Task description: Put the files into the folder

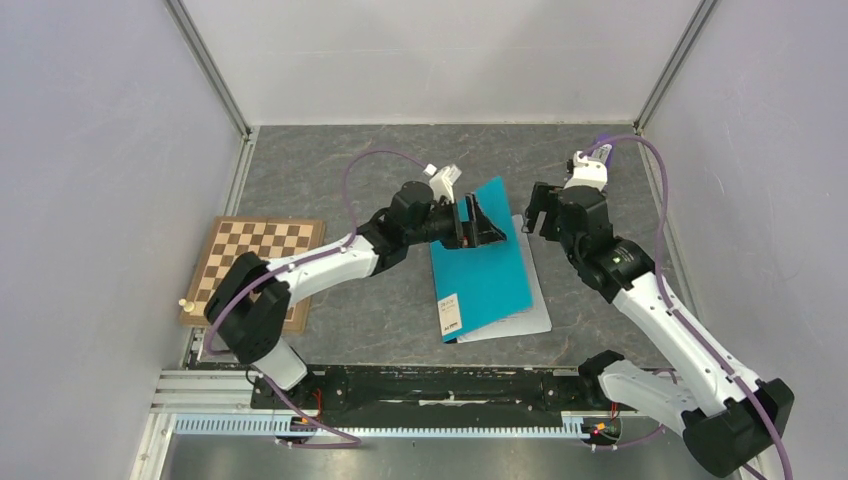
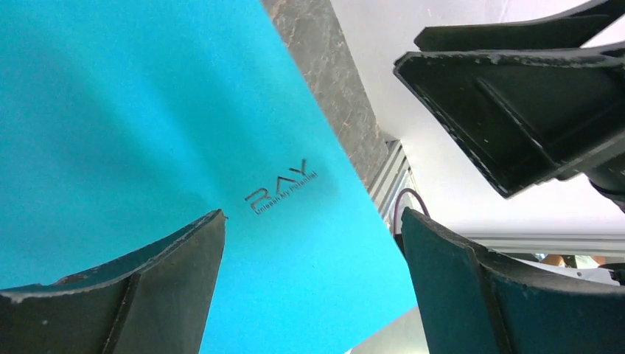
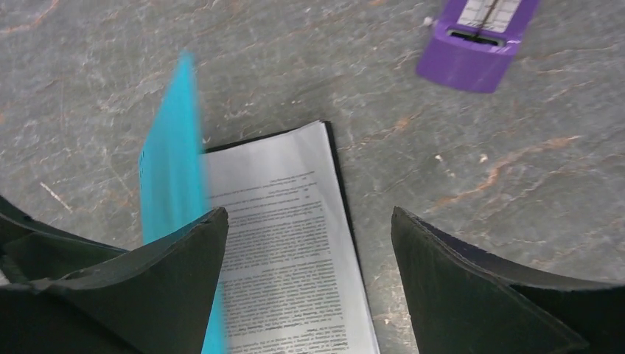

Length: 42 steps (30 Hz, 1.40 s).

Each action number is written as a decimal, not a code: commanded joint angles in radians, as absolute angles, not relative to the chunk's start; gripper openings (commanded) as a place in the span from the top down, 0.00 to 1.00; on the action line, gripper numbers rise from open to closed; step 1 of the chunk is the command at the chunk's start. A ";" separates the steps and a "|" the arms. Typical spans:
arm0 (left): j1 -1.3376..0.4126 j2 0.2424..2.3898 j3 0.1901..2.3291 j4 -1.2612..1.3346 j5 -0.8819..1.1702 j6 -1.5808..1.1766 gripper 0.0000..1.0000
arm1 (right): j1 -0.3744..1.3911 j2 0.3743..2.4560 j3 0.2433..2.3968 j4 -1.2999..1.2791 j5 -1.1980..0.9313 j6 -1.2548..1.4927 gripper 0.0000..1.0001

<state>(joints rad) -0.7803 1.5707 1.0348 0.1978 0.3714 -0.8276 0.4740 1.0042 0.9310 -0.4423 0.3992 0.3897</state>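
Observation:
The folder [image 1: 485,265] lies mid-table with its teal cover tilted up over the files [image 1: 527,318], white printed sheets showing at its right and near edges. In the right wrist view the cover [image 3: 173,147] appears nearly edge-on, with the files [image 3: 287,243] lying on the black inside [image 3: 337,151]. My left gripper [image 1: 478,225] is open at the cover's far left; the teal outer face [image 2: 147,133] fills its view beyond the open gripper [image 2: 311,217], which holds nothing. My right gripper [image 1: 535,212] is open and empty above the files' far right corner [image 3: 308,214].
A checkered chessboard [image 1: 255,262] lies at the left with a small white piece [image 1: 184,303] at its near corner. A purple object [image 1: 603,143] [image 3: 475,37] sits at the far right. Walls close in the table on three sides.

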 commanded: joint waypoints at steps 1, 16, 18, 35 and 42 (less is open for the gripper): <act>-0.800 1.657 1.104 0.395 0.424 -0.870 0.05 | 0.461 0.972 0.971 -0.484 0.474 0.353 0.15; -0.798 1.700 1.097 0.175 0.340 -0.767 0.05 | 0.454 1.006 0.795 -0.408 0.354 0.356 0.11; -0.790 1.662 1.084 0.093 0.300 -0.731 0.05 | 0.454 1.012 0.772 -0.382 0.322 0.359 0.09; -0.706 1.308 1.004 -0.401 -0.118 -0.565 0.05 | 0.455 1.069 0.660 -0.154 0.194 0.363 0.02; -0.700 1.246 0.988 -0.446 -0.177 -0.550 0.05 | 0.454 1.113 0.664 -0.122 0.199 0.375 0.02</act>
<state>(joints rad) -0.7059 1.2900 0.9977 -0.4034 -0.1062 -0.6064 0.4576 1.1000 0.6678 -0.1909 0.2020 0.3664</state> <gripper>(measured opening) 0.949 0.980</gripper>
